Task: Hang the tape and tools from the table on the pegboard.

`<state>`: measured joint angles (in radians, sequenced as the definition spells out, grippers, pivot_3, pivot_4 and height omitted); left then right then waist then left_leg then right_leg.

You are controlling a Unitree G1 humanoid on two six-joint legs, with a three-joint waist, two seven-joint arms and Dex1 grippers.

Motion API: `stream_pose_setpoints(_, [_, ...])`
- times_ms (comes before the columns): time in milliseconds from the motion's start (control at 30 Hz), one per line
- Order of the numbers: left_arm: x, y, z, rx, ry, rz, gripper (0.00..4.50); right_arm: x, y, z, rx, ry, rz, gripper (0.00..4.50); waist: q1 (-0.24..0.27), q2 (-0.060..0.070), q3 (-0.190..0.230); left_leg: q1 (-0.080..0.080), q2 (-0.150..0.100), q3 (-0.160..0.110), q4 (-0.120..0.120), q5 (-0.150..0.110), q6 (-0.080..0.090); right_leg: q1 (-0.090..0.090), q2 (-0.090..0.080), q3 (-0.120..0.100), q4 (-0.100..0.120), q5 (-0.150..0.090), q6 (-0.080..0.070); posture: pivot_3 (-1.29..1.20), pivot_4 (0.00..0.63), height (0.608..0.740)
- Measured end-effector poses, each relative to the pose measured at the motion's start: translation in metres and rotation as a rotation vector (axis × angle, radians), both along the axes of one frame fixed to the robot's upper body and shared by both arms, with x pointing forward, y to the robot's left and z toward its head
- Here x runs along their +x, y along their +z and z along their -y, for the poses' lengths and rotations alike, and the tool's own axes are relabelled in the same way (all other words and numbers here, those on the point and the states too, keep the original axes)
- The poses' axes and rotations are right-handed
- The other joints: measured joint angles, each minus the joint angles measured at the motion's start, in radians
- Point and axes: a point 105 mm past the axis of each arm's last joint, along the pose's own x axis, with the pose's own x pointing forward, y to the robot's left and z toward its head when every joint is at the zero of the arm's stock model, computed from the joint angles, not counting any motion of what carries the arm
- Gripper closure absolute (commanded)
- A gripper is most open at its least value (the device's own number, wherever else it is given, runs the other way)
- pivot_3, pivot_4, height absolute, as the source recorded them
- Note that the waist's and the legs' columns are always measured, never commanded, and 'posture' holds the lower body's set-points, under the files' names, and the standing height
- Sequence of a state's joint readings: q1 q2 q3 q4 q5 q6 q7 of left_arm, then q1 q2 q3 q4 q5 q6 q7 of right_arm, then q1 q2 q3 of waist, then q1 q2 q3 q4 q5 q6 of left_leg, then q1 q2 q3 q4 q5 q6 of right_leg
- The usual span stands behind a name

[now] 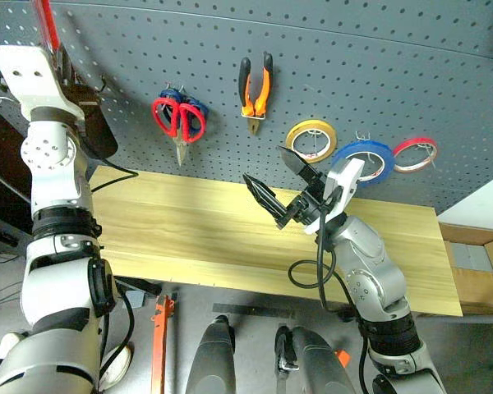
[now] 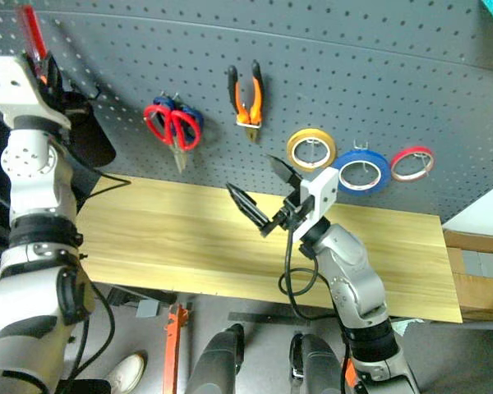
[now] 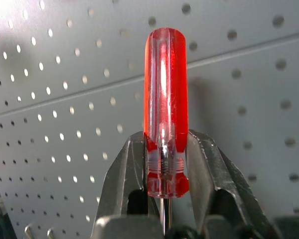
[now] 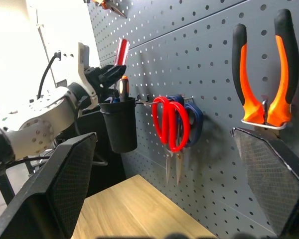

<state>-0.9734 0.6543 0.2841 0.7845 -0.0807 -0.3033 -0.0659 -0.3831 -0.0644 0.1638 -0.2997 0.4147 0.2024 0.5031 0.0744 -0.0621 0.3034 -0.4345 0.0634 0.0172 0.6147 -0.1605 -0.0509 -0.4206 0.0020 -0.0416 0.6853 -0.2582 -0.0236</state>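
Even, fairly bright indoor light falls on the pegboard (image 1: 329, 74) and the table (image 1: 197, 222), with no hard shadows in the head views — the board's lines bow slightly toward the picture edges. Beyond the left gripper (image 3: 167, 164), its clear red screwdriver (image 3: 165, 99) carries a white glare streak along the handle and casts a soft shadow on the board just beside it; the finger bases nearest the lens are blurred. Either side of the right gripper (image 4: 174, 199), its near fingers (image 4: 55, 184) look soft, while the far corner past the black cup (image 4: 118, 124) blows out white.
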Motion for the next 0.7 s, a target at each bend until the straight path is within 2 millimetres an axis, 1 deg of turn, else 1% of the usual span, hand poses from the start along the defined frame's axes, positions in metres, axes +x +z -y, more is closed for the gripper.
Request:
stream_pose_setpoints(100, [-0.004, -0.004, -0.005, -0.014, 0.023, -0.003, 3.77, 0.0, 0.0, 0.0, -0.001, -0.002, 0.0, 0.0, -0.002, 0.0, 0.0, 0.0, 0.0, 0.0, 0.0, 0.0, 0.0, 0.0, 0.0, 0.0, 0.0, 0.0, 0.0, 0.17, 0.259, 0.74])
stream_pose_setpoints(200, [-0.01, -0.014, -0.014, -0.042, 0.051, -0.02, 3.77, 0.0, 0.0, 0.001, -0.004, -0.003, 0.0, 0.0, -0.003, 0.0, 0.0, 0.0, 0.0, 0.0, 0.0, 0.0, 0.0, 0.0, 0.0, 0.0, 0.001, 0.0, 0.0, 0.17, 0.258, 0.74])
stream_pose_setpoints(300, [-0.011, -0.025, -0.017, -0.045, 0.06, -0.054, 3.77, 0.001, -0.001, 0.001, -0.006, -0.005, 0.0, 0.0, 0.0, 0.0, 0.0, 0.0, 0.0, -0.001, 0.0, 0.0, 0.001, 0.0, 0.0, 0.0, 0.002, 0.0, 0.0, 0.18, 0.257, 0.74])
stream_pose_setpoints(333, [-0.011, -0.026, -0.018, -0.047, 0.062, -0.06, 3.21, 0.001, -0.001, 0.001, -0.007, -0.005, 0.0, 0.0, 0.001, 0.0, 0.0, 0.0, 0.0, -0.002, 0.0, 0.0, 0.001, 0.0, 0.0, -0.001, 0.002, 0.0, 0.0, 0.18, 0.256, 0.74])
stream_pose_setpoints(400, [-0.012, -0.025, -0.018, -0.05, 0.065, -0.058, 2.82, 0.001, 0.0, 0.001, -0.007, -0.004, 0.001, 0.0, 0.002, 0.0, 0.0, 0.0, 0.0, -0.002, 0.0, 0.001, 0.002, 0.0, 0.0, -0.001, 0.003, 0.0, 0.001, 0.18, 0.255, 0.74])
stream_pose_setpoints(500, [-0.013, -0.019, -0.016, -0.045, 0.06, -0.04, 1.79, 0.0, 0.001, 0.001, -0.007, -0.002, 0.005, 0.0, 0.003, 0.0, 0.0, 0.001, 0.0, -0.003, 0.0, 0.001, 0.002, 0.0, 0.0, -0.002, 0.003, -0.001, 0.001, 0.18, 0.252, 0.74])
stream_pose_setpoints(667, [-0.013, -0.02, -0.016, -0.053, 0.058, -0.044, 0.1, 0.001, 0.002, 0.001, -0.009, -0.002, 0.01, 0.0, 0.003, 0.0, 0.0, 0.001, 0.0, -0.003, 0.0, 0.003, 0.002, 0.0, 0.0, -0.002, 0.003, -0.001, 0.001, 0.17, 0.25, 0.74])
stream_pose_setpoints(700, [-0.013, -0.021, -0.016, -0.055, 0.058, -0.048, 0.04, 0.001, 0.002, 0.001, -0.01, -0.002, 0.01, 0.0, 0.003, 0.0, 0.0, 0.001, 0.0, -0.003, 0.0, 0.003, 0.002, 0.0, 0.0, -0.002, 0.003, -0.001, 0.001, 0.17, 0.25, 0.74])
